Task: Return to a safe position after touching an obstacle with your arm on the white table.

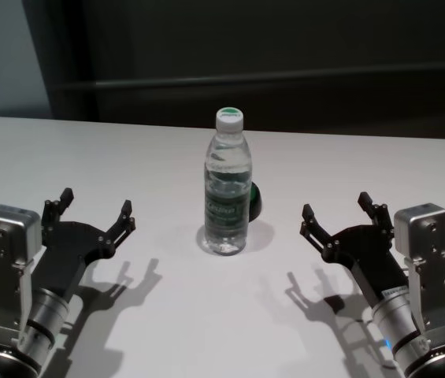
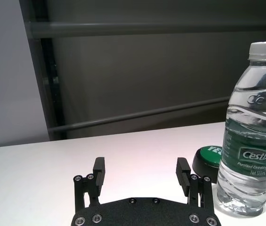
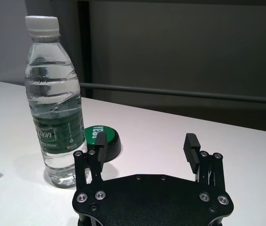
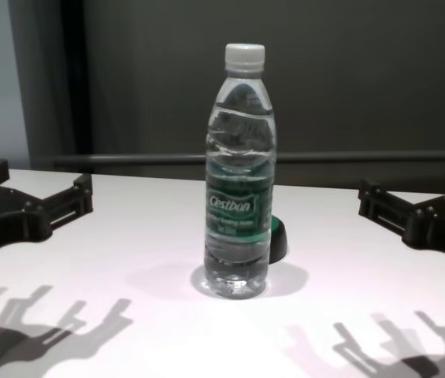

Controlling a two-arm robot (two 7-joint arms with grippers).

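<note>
Standing upright near the middle of the table [image 1: 64, 150], the bottle [image 1: 227, 193] has its long axis vertical, with a small green-topped dome [image 1: 255, 202] just behind it, close enough that I cannot tell whether they touch. The left gripper [image 1: 96, 211] lies to its left and the right gripper [image 1: 339, 211] to its right, both spread wide, holding nothing, and clear of the bottle. Neither looks clearly nearer. Judging from this, any pull-back should run straight toward the robot's body, since a sideways sweep inward from either arm would meet the bottle.
</note>
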